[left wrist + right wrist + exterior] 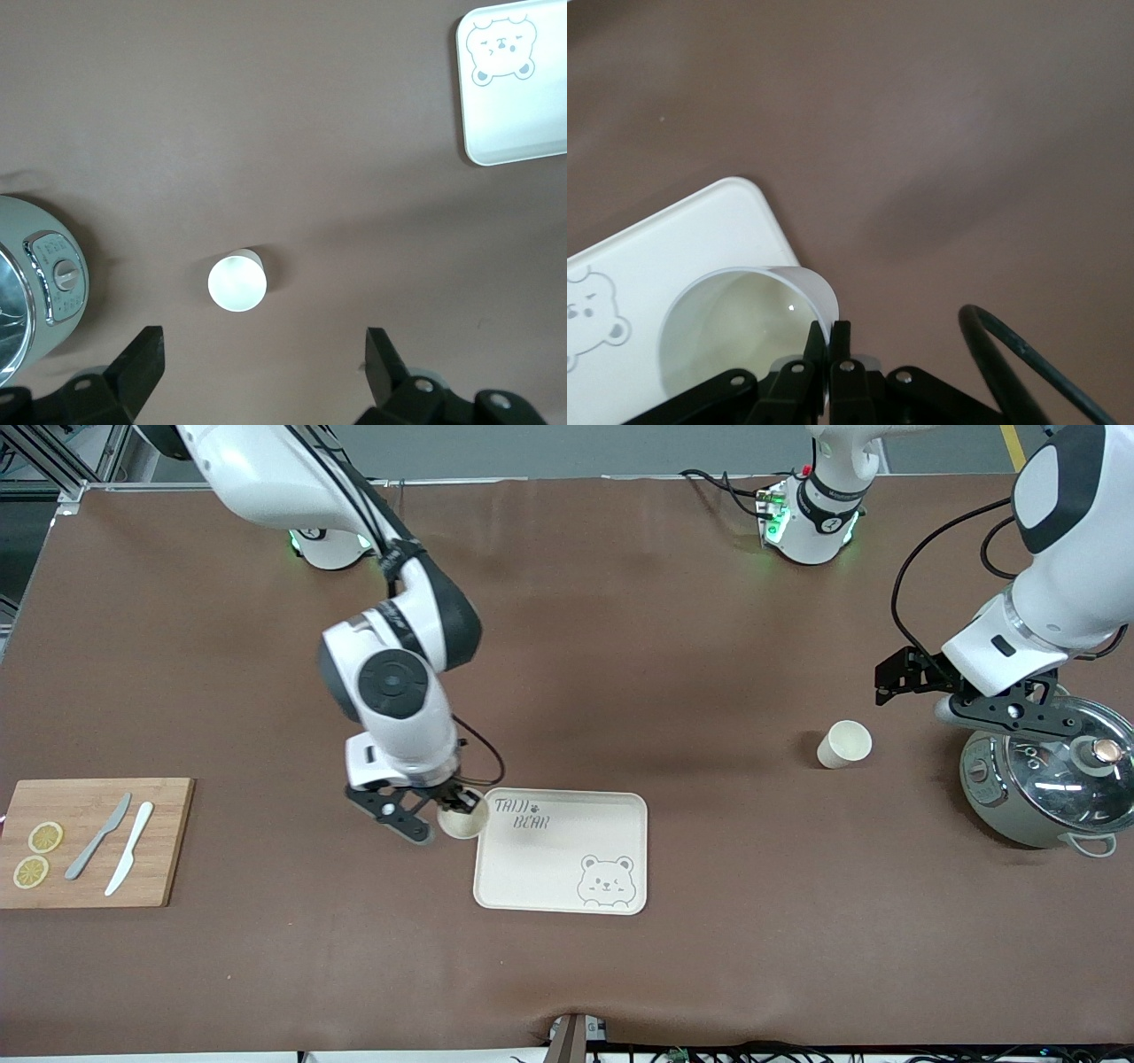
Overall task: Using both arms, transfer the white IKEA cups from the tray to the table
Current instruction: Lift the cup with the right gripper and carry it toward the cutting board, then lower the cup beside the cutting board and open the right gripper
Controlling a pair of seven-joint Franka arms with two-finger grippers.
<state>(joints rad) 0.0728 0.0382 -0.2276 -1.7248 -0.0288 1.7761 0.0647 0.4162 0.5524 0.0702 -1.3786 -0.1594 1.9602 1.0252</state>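
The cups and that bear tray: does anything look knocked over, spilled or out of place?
Nothing stands out. One white cup stands upright on the bare table beside the grey-green pot, under the open left gripper. The right gripper pinches the other cup by its rim over a corner of the tray. Nothing is spilled.

Cream bear tray [567,868] on brown bench [620,646], near the front camera, mid-bench. Grey-green pot [1019,815] with glass lid [1076,766] at the left arm's end. Wooden board [164,841] at the right arm's end, carrying two lemon slices [45,837] [30,872], grey knife [97,837], white knife [129,848].
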